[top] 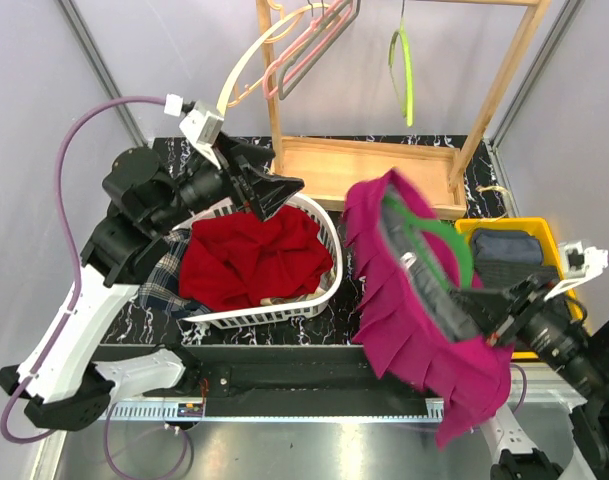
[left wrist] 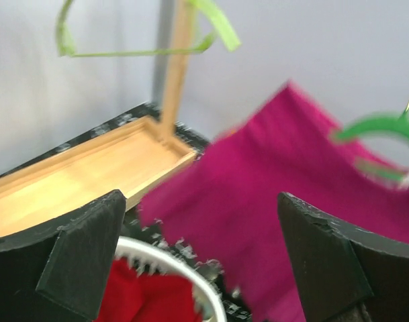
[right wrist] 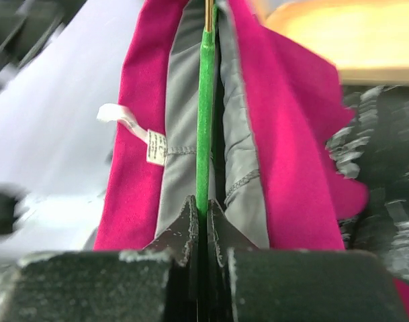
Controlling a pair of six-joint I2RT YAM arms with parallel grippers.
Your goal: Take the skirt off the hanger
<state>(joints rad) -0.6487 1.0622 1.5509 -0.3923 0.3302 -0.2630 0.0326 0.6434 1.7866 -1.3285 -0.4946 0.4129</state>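
Observation:
A magenta pleated skirt [top: 414, 320] with grey lining hangs on a green hanger [top: 449, 240], held up over the right of the table. My right gripper [top: 499, 325] is shut on the green hanger [right wrist: 204, 121], with magenta cloth [right wrist: 285, 134] draped on both sides of it. My left gripper [top: 269, 190] is open and empty above the white basket, to the left of the skirt. In the left wrist view the skirt [left wrist: 258, 201] shows blurred between my fingers [left wrist: 325, 261], further off.
A white basket [top: 319, 290] holds red cloth [top: 249, 255], with plaid cloth [top: 159, 275] beside it. A wooden rack [top: 369, 165] at the back carries pink, cream and green hangers [top: 404, 65]. A yellow bin [top: 544, 235] with dark cloth stands at right.

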